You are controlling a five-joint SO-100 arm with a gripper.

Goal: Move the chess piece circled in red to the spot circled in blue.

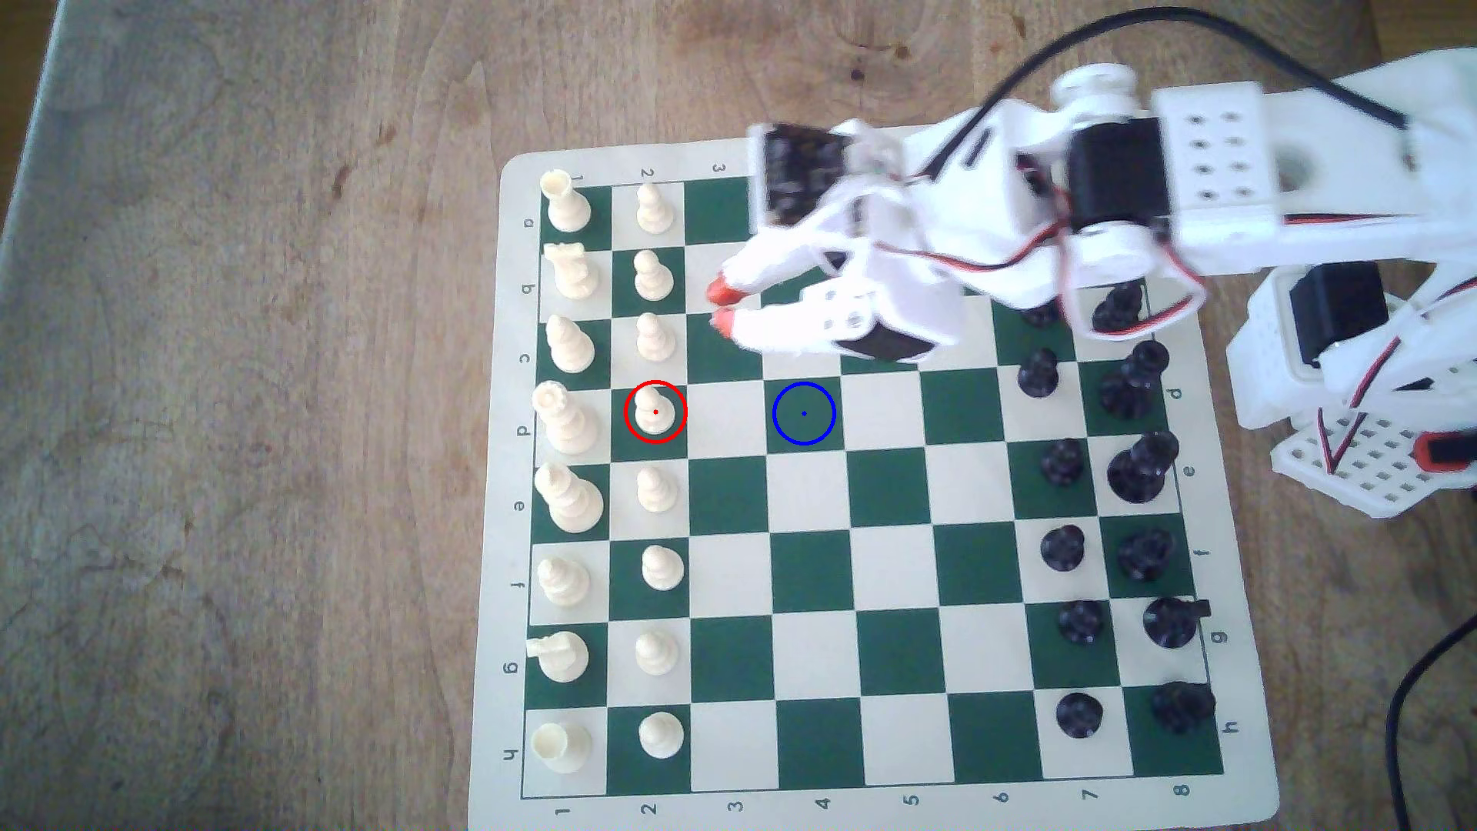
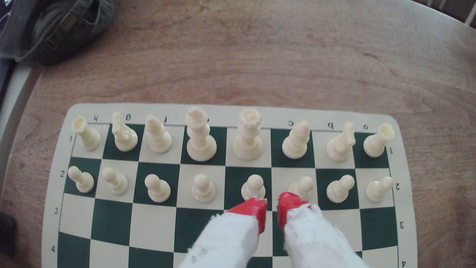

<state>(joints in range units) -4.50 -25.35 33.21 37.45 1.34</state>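
The chess piece (image 1: pixel 655 411), a small cream pawn ringed in red, stands on a green square in the second column from the exterior view's left. The spot (image 1: pixel 803 413), a green square with a blue ring and dot, lies two squares to its right and holds nothing. My gripper (image 1: pixel 723 308) with red-tipped fingers hovers above the board, up and to the right of the pawn, open by a narrow gap and holding nothing. In the wrist view the gripper (image 2: pixel 271 210) sits just short of the pawn row, with the chess piece (image 2: pixel 253 186) beside one red fingertip (image 2: pixel 253 207).
Other cream pawns (image 1: pixel 655 335) flank the ringed one closely, and taller cream pieces (image 1: pixel 563 419) stand behind it. Black pieces (image 1: pixel 1063 463) fill the board's right columns in the exterior view. A black cable (image 1: pixel 1039 56) trails from the arm. Grey fabric (image 2: pixel 54 28) lies beyond the board.
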